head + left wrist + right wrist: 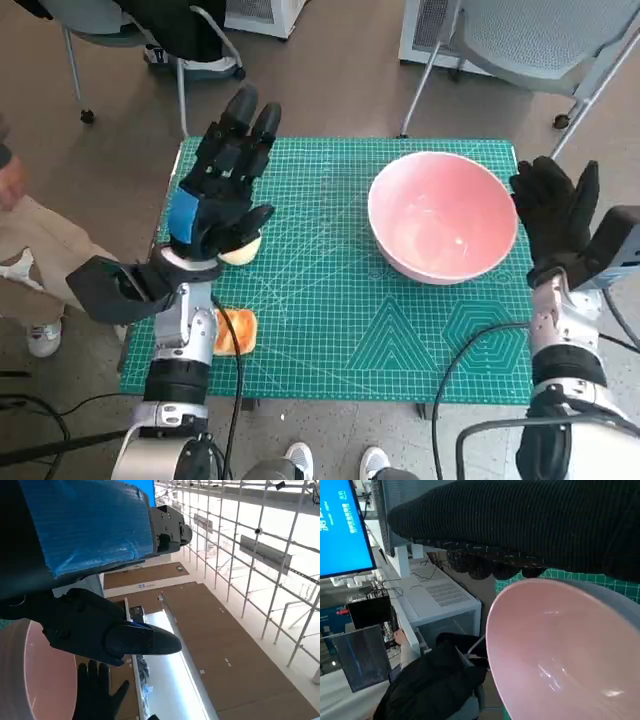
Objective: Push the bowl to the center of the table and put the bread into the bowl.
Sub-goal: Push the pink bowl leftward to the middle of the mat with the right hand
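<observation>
The pink bowl [443, 215] [560, 655] stands on the right part of the green mat [330, 330], empty. My right hand [555, 215] [530, 525] is upright with its fingers straight, right beside the bowl's right rim; I cannot tell whether it touches. A pale bread roll [243, 250] lies at the mat's left, just under the thumb side of my left hand [225, 175] [85, 530]. That hand hovers with fingers spread and holds nothing. The left wrist view also catches the bowl [25, 680] and the gloved right hand [97, 692].
An orange-brown flat bread piece [236, 330] lies by the mat's near left corner, partly behind my left forearm. A person's leg [25, 235] is left of the table. Chairs [540, 40] stand beyond the far edge. Feet [300, 460] and cables [470, 360] lie at the near edge.
</observation>
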`<state>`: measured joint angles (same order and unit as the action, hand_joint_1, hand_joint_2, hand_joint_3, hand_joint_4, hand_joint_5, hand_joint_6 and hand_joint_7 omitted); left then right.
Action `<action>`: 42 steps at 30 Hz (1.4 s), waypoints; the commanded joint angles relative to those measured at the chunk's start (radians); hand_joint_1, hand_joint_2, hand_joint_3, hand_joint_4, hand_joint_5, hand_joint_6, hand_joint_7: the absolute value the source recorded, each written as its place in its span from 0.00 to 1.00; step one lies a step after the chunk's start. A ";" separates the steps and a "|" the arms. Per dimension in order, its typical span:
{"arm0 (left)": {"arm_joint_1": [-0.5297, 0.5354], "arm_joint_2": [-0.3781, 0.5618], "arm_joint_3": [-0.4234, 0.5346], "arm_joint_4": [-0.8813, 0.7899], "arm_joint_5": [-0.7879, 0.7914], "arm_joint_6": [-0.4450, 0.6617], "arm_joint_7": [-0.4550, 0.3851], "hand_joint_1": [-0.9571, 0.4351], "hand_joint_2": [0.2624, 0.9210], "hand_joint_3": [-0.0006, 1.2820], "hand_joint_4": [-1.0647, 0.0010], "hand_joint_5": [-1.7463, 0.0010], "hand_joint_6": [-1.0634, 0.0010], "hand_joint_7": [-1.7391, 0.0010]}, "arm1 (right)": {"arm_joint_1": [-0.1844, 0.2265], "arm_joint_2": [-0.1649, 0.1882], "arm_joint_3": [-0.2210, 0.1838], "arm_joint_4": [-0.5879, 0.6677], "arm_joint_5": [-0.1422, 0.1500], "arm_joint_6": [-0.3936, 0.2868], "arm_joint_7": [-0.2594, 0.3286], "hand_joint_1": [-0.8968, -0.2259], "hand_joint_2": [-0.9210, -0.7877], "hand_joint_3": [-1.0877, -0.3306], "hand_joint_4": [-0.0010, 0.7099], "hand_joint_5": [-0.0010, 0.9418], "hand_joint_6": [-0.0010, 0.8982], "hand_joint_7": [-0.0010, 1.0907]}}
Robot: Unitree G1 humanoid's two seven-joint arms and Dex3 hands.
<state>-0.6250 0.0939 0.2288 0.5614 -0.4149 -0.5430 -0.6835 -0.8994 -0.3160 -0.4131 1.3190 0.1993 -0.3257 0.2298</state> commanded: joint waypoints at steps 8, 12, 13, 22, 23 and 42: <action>0.005 0.016 -0.002 -0.018 -0.005 0.012 0.000 0.29 1.00 0.17 0.93 1.00 0.84 0.94 | 0.026 0.068 0.010 0.011 -0.018 0.002 0.002 0.48 0.00 0.31 0.27 0.00 0.29 0.12; 0.004 0.017 -0.003 -0.020 -0.005 0.014 0.002 0.29 1.00 0.17 0.93 1.00 0.84 0.93 | 0.024 0.084 0.014 0.011 -0.021 0.001 0.004 0.47 0.00 0.30 0.28 0.01 0.29 0.12; 0.005 0.017 -0.003 -0.022 -0.005 0.015 0.002 0.28 1.00 0.17 0.93 1.00 0.84 0.93 | 0.024 0.088 0.015 0.011 -0.022 0.000 0.004 0.47 0.00 0.30 0.29 0.01 0.29 0.12; 0.010 0.020 -0.004 -0.032 0.000 0.016 0.014 0.28 1.00 0.17 0.92 1.00 0.84 0.93 | 0.020 0.126 0.033 0.012 -0.034 0.000 0.010 0.43 0.00 0.31 0.30 0.01 0.30 0.12; 0.011 0.020 -0.004 -0.033 0.001 0.016 0.015 0.28 1.00 0.17 0.92 1.00 0.84 0.93 | 0.020 0.132 0.034 0.013 -0.035 0.001 0.011 0.43 0.00 0.31 0.30 0.01 0.30 0.12; 0.035 0.017 -0.010 -0.071 0.002 0.022 0.041 0.27 1.00 0.18 0.92 1.00 0.84 0.93 | 0.005 0.206 0.046 0.015 -0.055 0.007 0.025 0.40 0.00 0.42 0.30 0.00 0.30 0.11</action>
<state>-0.6041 0.1084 0.2209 0.5100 -0.4092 -0.5260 -0.6478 -0.9022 -0.1263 -0.3728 1.3190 0.1520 -0.3356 0.2458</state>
